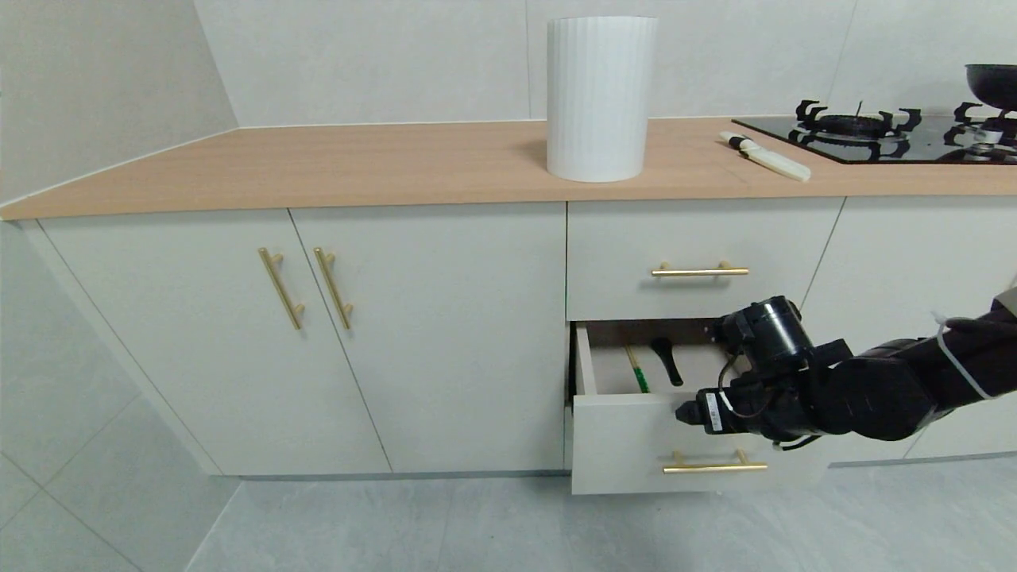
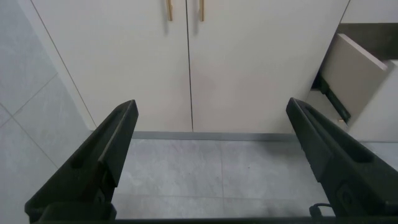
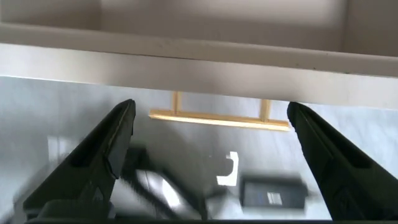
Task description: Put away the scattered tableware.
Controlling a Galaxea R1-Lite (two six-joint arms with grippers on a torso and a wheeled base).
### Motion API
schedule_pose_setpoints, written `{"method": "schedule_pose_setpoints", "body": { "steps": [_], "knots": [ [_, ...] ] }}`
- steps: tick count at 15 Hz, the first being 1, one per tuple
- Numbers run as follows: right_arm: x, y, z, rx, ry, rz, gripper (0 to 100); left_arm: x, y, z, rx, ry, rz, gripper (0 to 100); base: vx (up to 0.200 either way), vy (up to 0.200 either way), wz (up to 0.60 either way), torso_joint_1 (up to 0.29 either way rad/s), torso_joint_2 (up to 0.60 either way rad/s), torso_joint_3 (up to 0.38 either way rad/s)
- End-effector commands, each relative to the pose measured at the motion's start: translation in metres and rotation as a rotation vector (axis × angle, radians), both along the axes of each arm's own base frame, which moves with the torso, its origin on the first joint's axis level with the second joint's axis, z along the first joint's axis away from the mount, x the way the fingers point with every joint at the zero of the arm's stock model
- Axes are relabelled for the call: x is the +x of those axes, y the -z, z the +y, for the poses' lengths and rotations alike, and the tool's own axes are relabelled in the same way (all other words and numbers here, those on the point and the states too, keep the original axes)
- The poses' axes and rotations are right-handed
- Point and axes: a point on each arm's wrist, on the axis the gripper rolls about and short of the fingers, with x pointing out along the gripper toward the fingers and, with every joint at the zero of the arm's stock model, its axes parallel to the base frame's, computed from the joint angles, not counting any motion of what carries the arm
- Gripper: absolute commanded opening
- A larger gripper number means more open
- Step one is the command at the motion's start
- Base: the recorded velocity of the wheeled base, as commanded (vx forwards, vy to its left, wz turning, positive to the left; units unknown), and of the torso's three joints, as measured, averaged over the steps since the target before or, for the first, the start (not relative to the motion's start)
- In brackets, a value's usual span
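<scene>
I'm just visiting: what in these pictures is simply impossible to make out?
- Head view: the right arm hides the right side of the open drawer's inside.
- Head view: the black utensil in the drawer is too small and shadowed to tell its kind.
- Head view: the black pan over the stove is cut off by the picture's edge.
- Right wrist view: the dark shapes below the drawer handle are blurred.

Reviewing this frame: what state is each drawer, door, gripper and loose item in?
lower drawer: pulled open.
upper drawer: shut.
cabinet doors: both shut.
right gripper: open, empty, at the lower drawer's front.
left gripper: open, empty.
knife: lying flat on the counter.
black spoon: lying inside the lower drawer.
white canister: upright on the counter.
</scene>
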Motion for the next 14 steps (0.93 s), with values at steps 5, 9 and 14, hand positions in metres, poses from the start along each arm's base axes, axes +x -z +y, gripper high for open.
{"method": "schedule_pose_setpoints", "body": {
  "steps": [5,9,14],
  "knots": [
    [0.038,0.024,-0.001,0.027,0.021,-0.121,100,0.000,0.000,0.000,0.000,-0.001,0.001,100,0.000,0.000,0.00,0.000,0.00,0.000],
    [0.057,0.038,-0.007,0.060,0.050,-0.228,100,0.000,0.000,0.000,0.000,-0.001,0.001,100,0.000,0.000,0.00,0.000,0.00,0.000],
    [0.077,0.054,-0.014,0.097,0.093,-0.368,100,0.000,0.000,0.000,0.000,-0.001,0.001,100,0.000,0.000,0.00,0.000,0.00,0.000]
  ]
}}
